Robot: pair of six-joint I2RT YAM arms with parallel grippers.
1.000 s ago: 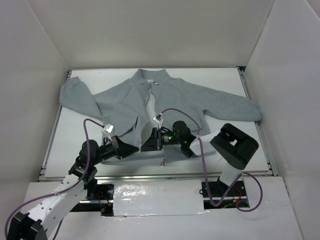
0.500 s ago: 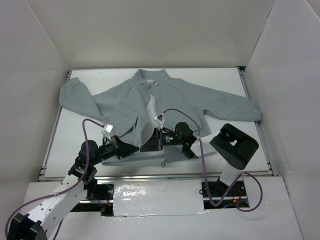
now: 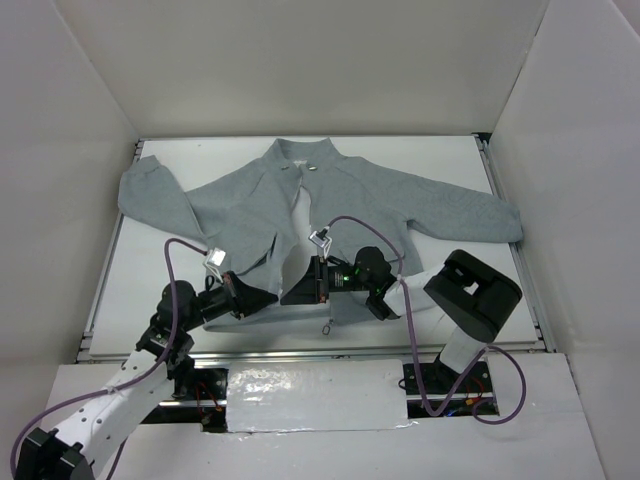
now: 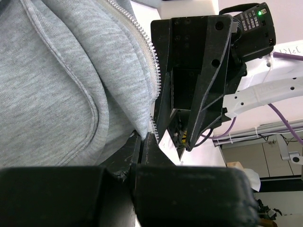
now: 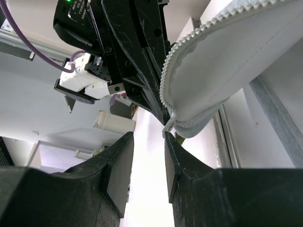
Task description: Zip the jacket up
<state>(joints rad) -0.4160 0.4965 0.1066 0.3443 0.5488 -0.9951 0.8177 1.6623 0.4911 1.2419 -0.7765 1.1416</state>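
The jacket (image 3: 350, 195) lay flat on your tabletop (image 3: 440, 160), hem at 6 o'clock, collar at 12. At the hem, your left hand (image 4: 142, 142) was clamped on one zipper edge (image 4: 152, 56). Your right hand (image 5: 147, 137) had its fingers apart, with the other side's bottom corner (image 5: 173, 124) just past their tips, ungripped. Had you closed short, you could have missed that corner. The two ends would not have mated, leaving the front gaping toward 12 o'clock.
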